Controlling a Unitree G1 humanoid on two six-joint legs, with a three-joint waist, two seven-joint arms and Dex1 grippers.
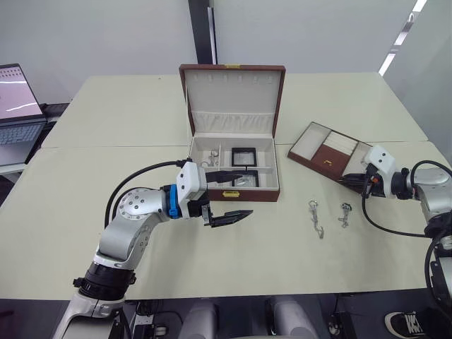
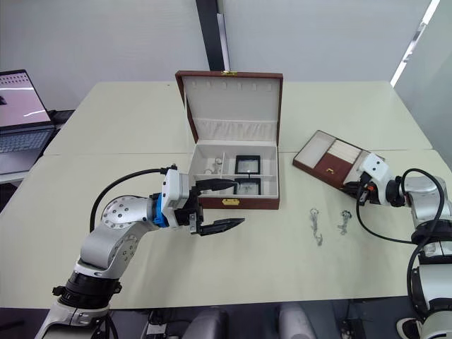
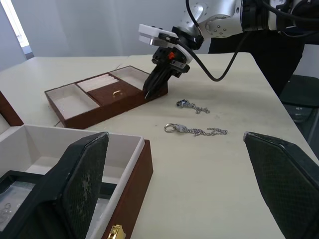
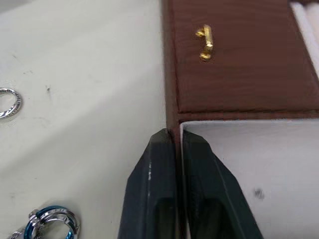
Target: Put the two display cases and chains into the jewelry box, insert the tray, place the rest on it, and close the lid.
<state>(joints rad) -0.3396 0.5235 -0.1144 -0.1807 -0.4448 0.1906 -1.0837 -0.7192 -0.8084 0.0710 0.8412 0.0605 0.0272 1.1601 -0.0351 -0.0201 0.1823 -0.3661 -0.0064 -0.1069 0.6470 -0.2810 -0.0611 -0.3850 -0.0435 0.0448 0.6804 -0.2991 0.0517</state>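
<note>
**Right jaws pinching tray wall, left jaws wide open and empty**

Landmark: jewelry box [image 1: 234,189], centre of the bench [image 1: 99,176], lid [image 1: 233,99] up and standing behind it.

- Left gripper [image 1: 224,194]: jaws spread wide, nothing held. It hovers at the box's front-left corner, one finger over the box's front edge, the other over the bench just in front of the box.
- Right gripper [image 4: 175,144]: jaws nearly closed on the tray [image 1: 328,152], one finger outside the side wall, the other inside a cream end section, wall between them. Gold handle [image 4: 205,42] sits on the brown middle just beyond the grip.
- Tray lies on the bench to the right of the box, angled, just slightly apart from it.
- Two display cases [image 1: 244,157] are in the box's right-hand compartments, one behind the other.
- Small silvery bits in the box's left compartments; can't tell what they are.
- Two chains [image 1: 316,217] lie on the bench right of the box's front, near the tray, side by side, not touching.
- Laptop [image 1: 18,106] sits far left of the box, off the bench.
</note>
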